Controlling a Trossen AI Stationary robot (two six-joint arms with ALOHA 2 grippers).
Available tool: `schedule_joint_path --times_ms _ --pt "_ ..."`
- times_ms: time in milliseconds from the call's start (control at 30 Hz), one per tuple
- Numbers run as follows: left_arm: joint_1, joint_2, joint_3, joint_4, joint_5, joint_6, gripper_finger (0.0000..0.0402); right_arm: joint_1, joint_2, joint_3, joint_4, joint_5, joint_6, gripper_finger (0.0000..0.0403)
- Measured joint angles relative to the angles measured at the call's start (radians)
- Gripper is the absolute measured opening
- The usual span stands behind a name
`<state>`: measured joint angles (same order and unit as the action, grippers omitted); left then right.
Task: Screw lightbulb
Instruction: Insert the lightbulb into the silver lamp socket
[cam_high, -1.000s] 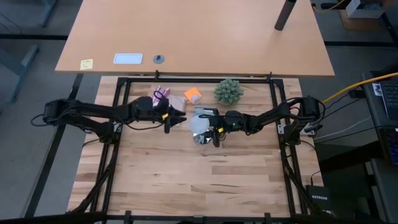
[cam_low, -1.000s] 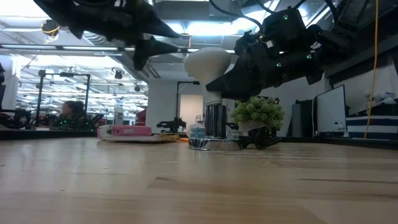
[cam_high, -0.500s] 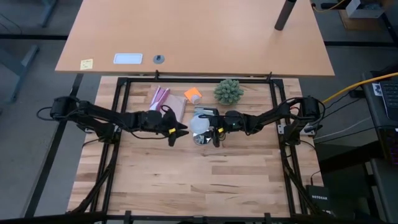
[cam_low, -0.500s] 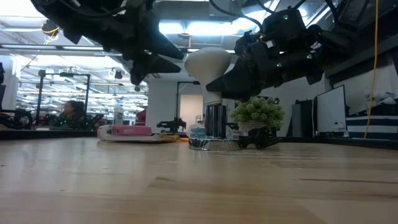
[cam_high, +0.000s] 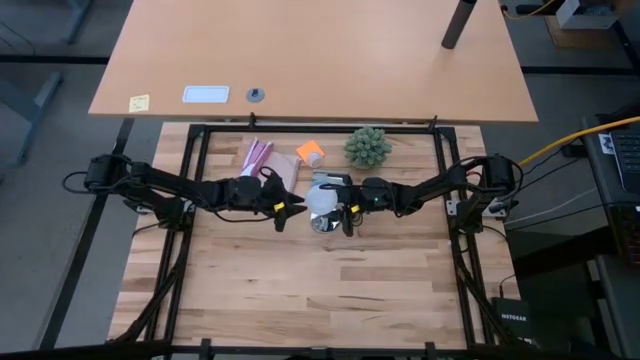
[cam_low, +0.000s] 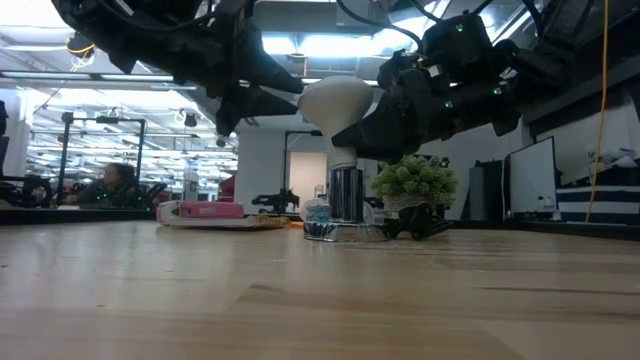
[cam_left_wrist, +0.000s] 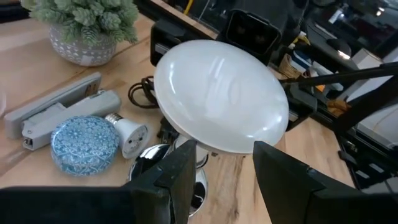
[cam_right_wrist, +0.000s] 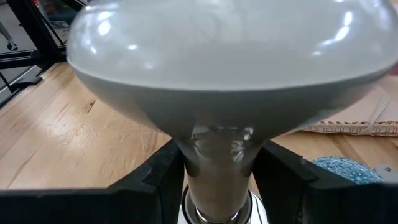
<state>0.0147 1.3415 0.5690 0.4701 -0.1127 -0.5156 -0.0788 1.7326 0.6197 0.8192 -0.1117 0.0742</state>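
The lightbulb (cam_low: 338, 98), a white dome on a narrow pale neck, stands upright with its neck in the shiny socket (cam_low: 346, 195) on a round silver base (cam_high: 322, 224) at mid-table. My right gripper (cam_high: 340, 207) comes from the table's right and is shut on the bulb's neck. My left gripper (cam_high: 295, 209) is open at the dome's left side (cam_left_wrist: 217, 93), its fingers (cam_left_wrist: 180, 177) just short of it. I cannot tell whether they touch it. My right gripper pinches the bulb's narrow neck (cam_right_wrist: 217, 155) between its two fingers (cam_right_wrist: 163, 183), just below the dome and above the socket. The fingers come level from the table's right and lie across the neck. The bulb stands upright in the socket.
A green spiky plant (cam_high: 367, 147) stands behind the bulb. An orange object (cam_high: 310, 153) and a pink packet (cam_high: 257, 155) lie at the far side. A grey stapler (cam_left_wrist: 56, 112), a small spare bulb (cam_left_wrist: 127, 134), a blue patterned disc (cam_left_wrist: 84, 143) and a black cord (cam_left_wrist: 143, 96) lie near the base.
My left gripper has gone from beside the pink packet toward the table's near edge and right, up to the bulb's dome. The bulb has stayed in place.
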Motion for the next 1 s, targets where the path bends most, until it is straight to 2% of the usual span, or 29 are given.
schedule_joint_path --times_ms 267,600,1000 --pt "0.009 0.000 -0.001 0.055 -0.010 0.052 0.0150 0.000 0.000 0.000 0.000 0.000 -0.001 0.0168" --pt "0.013 0.085 -0.001 0.173 -0.015 0.052 0.0150 -0.001 -0.002 -0.003 -0.013 -0.010 0.003 0.0168" --pt "0.017 0.067 0.000 0.163 -0.003 0.077 0.0150 0.000 -0.001 -0.002 -0.018 -0.011 -0.001 0.0168"
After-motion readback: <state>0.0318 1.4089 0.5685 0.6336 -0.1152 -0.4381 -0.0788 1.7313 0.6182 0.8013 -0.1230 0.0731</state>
